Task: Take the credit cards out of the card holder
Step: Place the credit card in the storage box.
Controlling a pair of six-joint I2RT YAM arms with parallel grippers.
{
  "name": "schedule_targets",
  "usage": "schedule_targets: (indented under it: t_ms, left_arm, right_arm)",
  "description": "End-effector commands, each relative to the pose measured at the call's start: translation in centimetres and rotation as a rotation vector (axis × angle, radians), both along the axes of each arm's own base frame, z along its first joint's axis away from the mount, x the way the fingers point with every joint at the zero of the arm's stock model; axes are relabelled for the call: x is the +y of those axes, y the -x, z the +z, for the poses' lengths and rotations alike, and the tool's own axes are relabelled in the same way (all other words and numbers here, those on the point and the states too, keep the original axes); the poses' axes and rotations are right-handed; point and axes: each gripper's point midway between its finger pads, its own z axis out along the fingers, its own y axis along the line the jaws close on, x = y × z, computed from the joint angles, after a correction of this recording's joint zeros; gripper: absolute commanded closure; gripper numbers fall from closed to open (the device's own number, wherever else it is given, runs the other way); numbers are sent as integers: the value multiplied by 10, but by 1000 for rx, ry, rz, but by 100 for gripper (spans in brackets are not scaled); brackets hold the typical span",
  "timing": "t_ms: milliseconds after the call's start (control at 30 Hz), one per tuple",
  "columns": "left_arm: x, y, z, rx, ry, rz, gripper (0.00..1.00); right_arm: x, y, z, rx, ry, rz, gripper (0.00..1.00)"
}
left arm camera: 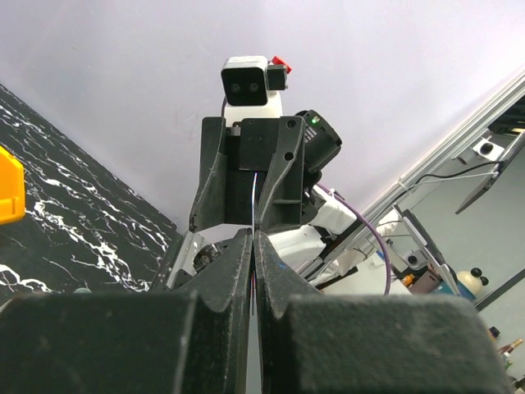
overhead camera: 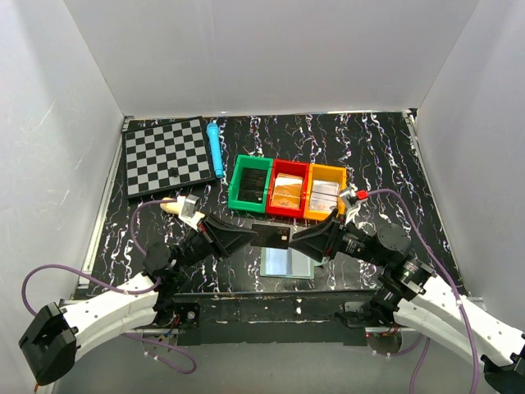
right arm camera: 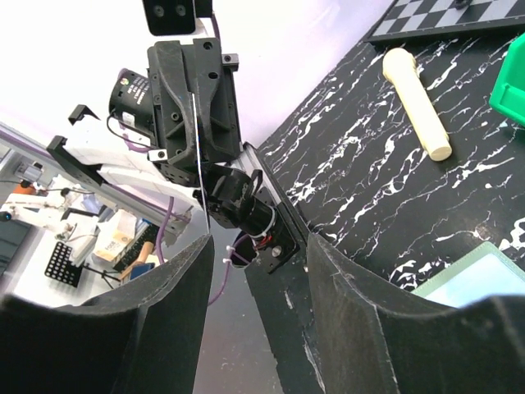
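Left gripper (overhead camera: 256,236) pinches a dark credit card (overhead camera: 275,236) above the card holder (overhead camera: 287,264), which lies open at the middle of the counter's near edge. Right gripper (overhead camera: 297,239) faces it, fingers spread at the card's free end. It should close squarely before left lets go. Card is edge-on in wrist views; can't tell if cards remain in the card holder.

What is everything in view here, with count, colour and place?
card holder: one, pale blue, lying on the table near the arm bases
card: one, dark, held above the table
green bin, red bin, orange bin: one each, in a row mid-table
checkerboard: one, black and white, far left
pen: one, blue, right of the checkerboard
cylinder: one, cream, left of the bins
table: black, white-veined
left gripper: shut on card
right gripper: open, facing the card
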Motion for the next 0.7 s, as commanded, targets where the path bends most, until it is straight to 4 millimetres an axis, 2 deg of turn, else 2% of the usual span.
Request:
schedule_targets:
  t_ms: [0, 167, 367, 667]
  left_arm:
    - [1, -1, -1, 12, 4, 2, 100]
    - [2, -3, -7, 31, -1, 14, 100]
    - [6, -5, -9, 40, 2, 37, 100]
    - [2, -4, -4, 35, 11, 14, 100]
  right_arm:
    - [2, 0, 28, -55, -95, 11, 44]
    - [-4, -2, 33, -69, -124, -25, 43]
    - [-12, -5, 32, -70, -100, -71, 37]
    - [14, 6, 23, -16, -56, 93, 41]
